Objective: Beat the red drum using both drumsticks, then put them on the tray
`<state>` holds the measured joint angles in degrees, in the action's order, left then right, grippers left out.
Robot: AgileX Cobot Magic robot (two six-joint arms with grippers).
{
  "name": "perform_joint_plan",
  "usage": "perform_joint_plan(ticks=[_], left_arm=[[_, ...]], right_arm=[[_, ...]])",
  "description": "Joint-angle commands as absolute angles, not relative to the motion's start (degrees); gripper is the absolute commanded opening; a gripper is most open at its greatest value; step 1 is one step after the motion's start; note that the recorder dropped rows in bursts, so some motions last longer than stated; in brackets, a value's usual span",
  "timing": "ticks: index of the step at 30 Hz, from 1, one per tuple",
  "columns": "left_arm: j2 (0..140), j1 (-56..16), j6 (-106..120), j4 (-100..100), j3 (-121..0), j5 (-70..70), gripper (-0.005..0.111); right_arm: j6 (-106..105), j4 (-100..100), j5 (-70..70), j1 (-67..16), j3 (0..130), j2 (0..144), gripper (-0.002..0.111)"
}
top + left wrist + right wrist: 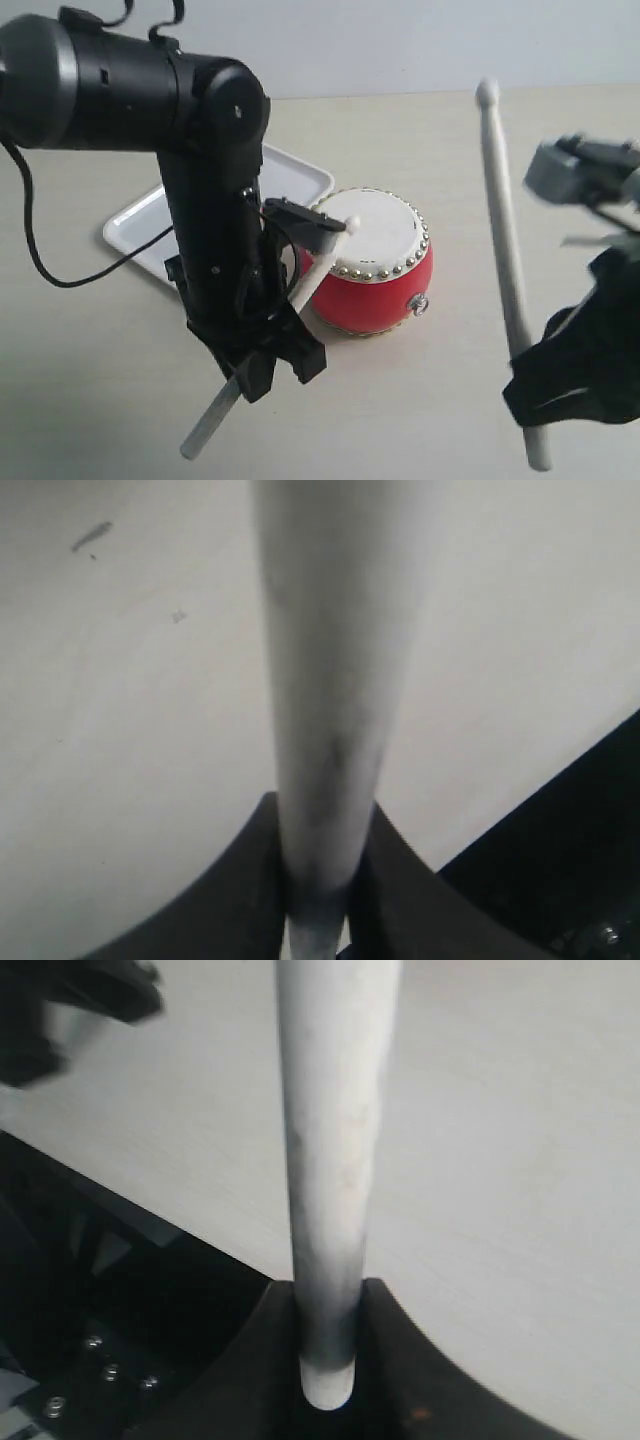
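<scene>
The red drum [375, 262] with its cream skin stands in the middle of the table. My left gripper [262, 358] is shut on one drumstick [300, 290]; its rounded tip rests on the near left part of the drum skin. The same stick [335, 680] fills the left wrist view between the dark jaws. My right gripper [560, 395] is shut on the other drumstick [503, 240], which is raised clear of the drum and points up and away, to the right of the drum. In the right wrist view that stick [330, 1180] sits clamped between the jaws.
The white tray [295, 180] lies behind and left of the drum, partly hidden by my left arm [205, 180]. A black cable [40, 250] loops over the table at the left. Pale tabletop [90, 400] surrounds everything.
</scene>
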<state>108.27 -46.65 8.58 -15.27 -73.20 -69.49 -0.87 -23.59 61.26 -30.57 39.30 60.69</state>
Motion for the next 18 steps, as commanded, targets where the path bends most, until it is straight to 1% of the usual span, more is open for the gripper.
perform_joint_plan(ticks=[1, 5, 7, 9, 12, 16, 18], left_arm=[[100.5, -46.9, 7.1, -16.0, -75.1, -70.0, 0.000], [93.7, -46.9, 6.4, -15.9, -75.9, -70.0, 0.000], [90.7, -46.9, 5.4, -15.5, -75.9, -70.0, 0.000], [88.9, -46.9, 4.8, -14.6, -75.9, -70.0, 0.000], [88.6, -46.9, 4.8, -12.9, -75.9, -70.0, 0.000], [91.8, -46.9, 4.8, -11.2, -74.9, -70.0, 0.000], [95.1, -46.9, 4.8, -11.2, -73.8, -67.0, 0.000]], right_arm=[[-8.8, -27.6, 54.0, -30.7, 35.9, 75.1, 0.000], [-14.1, -31.7, 52.9, -30.7, 37.3, 87.2, 0.000], [-13.8, -30.9, 55.7, -30.7, 39.3, 92.2, 0.000], [-13.9, -30.9, 58.7, -30.7, 41.3, 94.3, 0.000], [-13.8, -32.4, 59.4, -30.7, 42.1, 91.1, 0.000], [-10.9, -32.4, 61.0, -30.7, 42.4, 80.8, 0.000], [-8.6, -32.4, 61.9, -30.7, 42.4, 74.7, 0.000]])
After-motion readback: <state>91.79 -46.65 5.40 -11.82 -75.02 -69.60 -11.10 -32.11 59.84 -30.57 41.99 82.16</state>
